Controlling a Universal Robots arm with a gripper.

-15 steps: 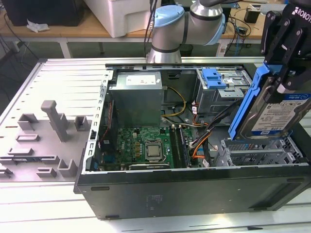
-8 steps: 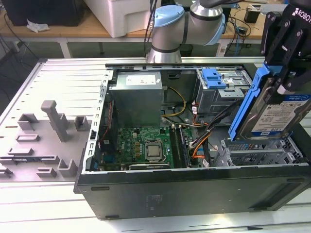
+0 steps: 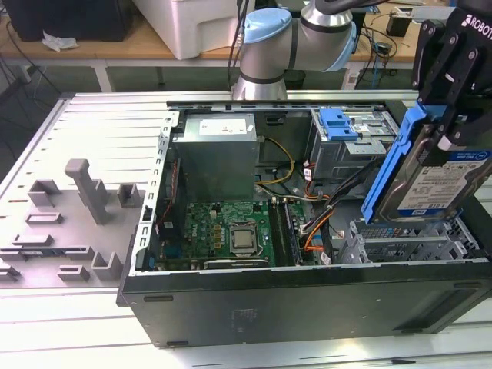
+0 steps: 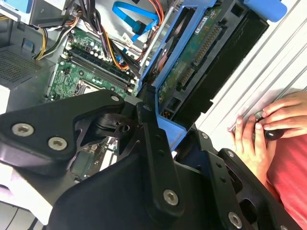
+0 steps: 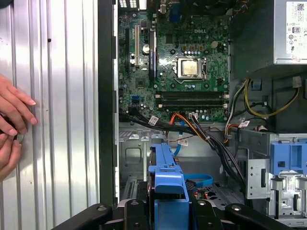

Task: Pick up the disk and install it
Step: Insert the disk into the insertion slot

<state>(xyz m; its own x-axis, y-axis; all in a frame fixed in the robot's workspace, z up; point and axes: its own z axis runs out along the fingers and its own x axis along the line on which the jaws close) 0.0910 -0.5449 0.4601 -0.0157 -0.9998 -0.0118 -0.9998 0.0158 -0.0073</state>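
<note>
The disk [image 3: 444,178], a silver drive with a blue-and-white label in a blue carrier rail, hangs tilted on edge over the open computer case [image 3: 307,296] at the exterior view's right. My gripper [image 3: 450,123] is shut on its upper part. Just below it sits the grey metal drive bay [image 3: 407,240]. In the second wrist view the disk's [image 4: 192,62] green circuit side shows between my black fingers [image 4: 151,139]. The first wrist view looks down the blue carrier edge of the disk [image 5: 168,175] into the case.
Inside the case lie the motherboard [image 3: 223,231], a grey power-supply box [image 3: 214,154], loose cables [image 3: 315,223] and a bare blue latch piece [image 3: 338,123]. A person's hands [image 4: 259,127] rest on the ribbed table beside the case. Grey fixture blocks [image 3: 84,192] stand at the exterior view's left.
</note>
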